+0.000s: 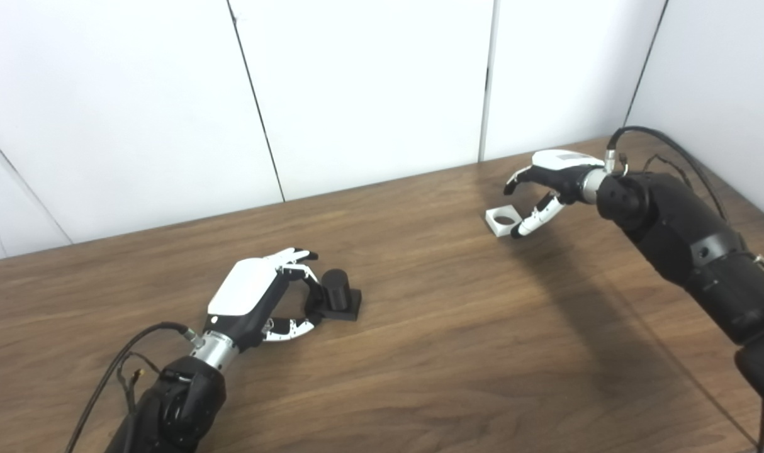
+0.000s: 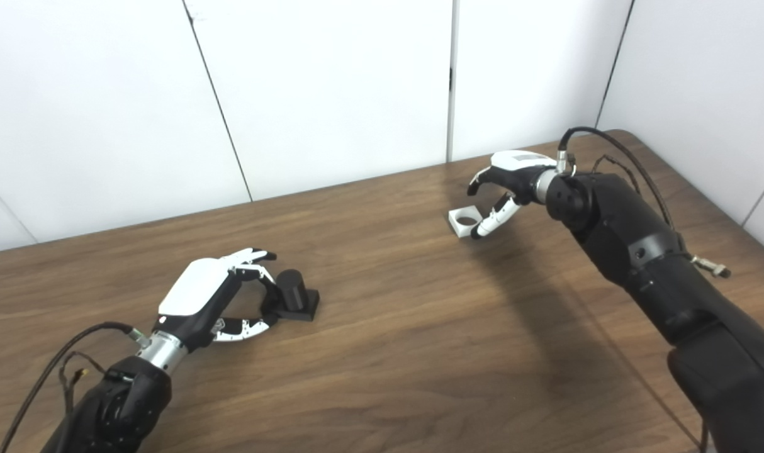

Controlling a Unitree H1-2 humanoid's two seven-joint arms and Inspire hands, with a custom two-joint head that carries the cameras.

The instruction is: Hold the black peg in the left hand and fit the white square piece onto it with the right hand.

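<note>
Left robot hand [image 1: 256,302] half-open around black peg [image 1: 339,294]; right robot hand [image 1: 549,182] spread over white square piece [image 1: 501,220].

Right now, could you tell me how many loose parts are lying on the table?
2. The black peg lies at the left hand's fingertips; the white square piece lies under the right hand. Nothing seems hidden.

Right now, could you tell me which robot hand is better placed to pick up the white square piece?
The right robot hand: its open fingers already arch over the white square piece, while the left robot hand is beside the black peg.
</note>
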